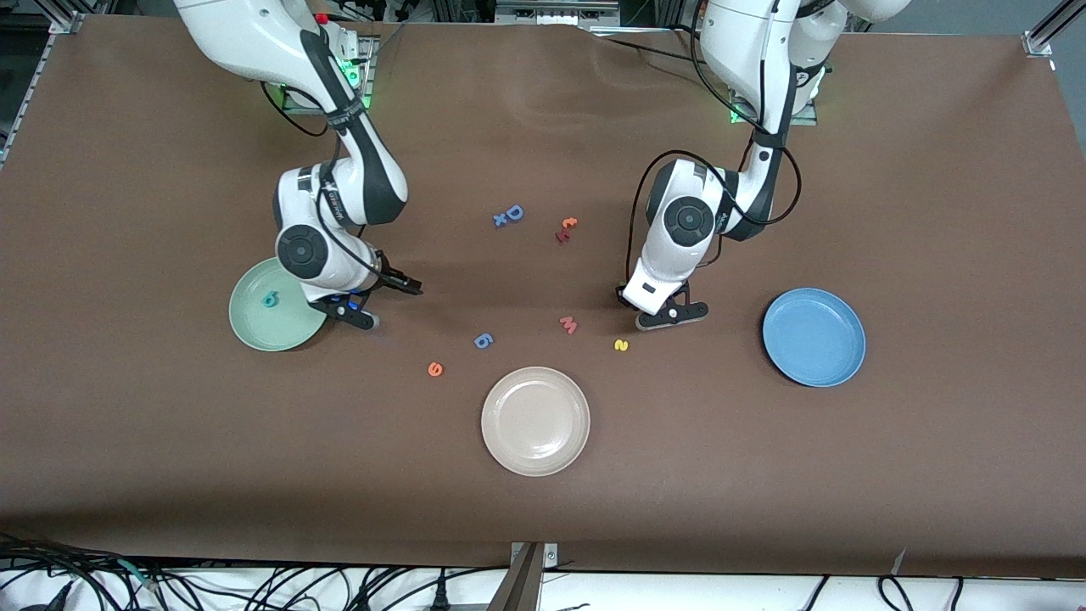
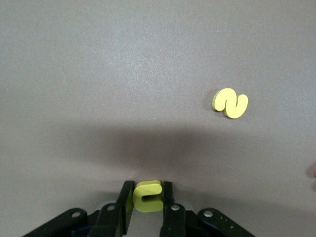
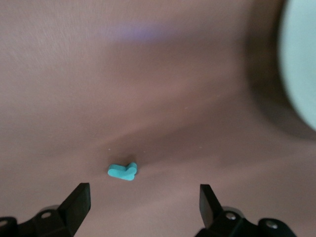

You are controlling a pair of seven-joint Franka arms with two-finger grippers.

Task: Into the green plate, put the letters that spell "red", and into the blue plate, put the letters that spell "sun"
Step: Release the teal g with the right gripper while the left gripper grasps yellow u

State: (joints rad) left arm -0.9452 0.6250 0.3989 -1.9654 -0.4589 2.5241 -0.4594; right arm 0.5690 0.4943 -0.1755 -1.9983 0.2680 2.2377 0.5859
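Left gripper [image 2: 147, 197] grips yellow arch letter [image 2: 147, 195], visible only at its wrist.

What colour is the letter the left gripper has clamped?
Yellow: the arch-shaped letter sits between the shut left gripper fingers, clearest in the left wrist view.

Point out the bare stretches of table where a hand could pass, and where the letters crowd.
Bare table runs between the cream-white plate and the blue plate, and from both toward the front camera. It is crowded above the cream plate: orange letter, blue round letter, pink letter, yellow 2, with the left gripper shut on a yellow arch letter.
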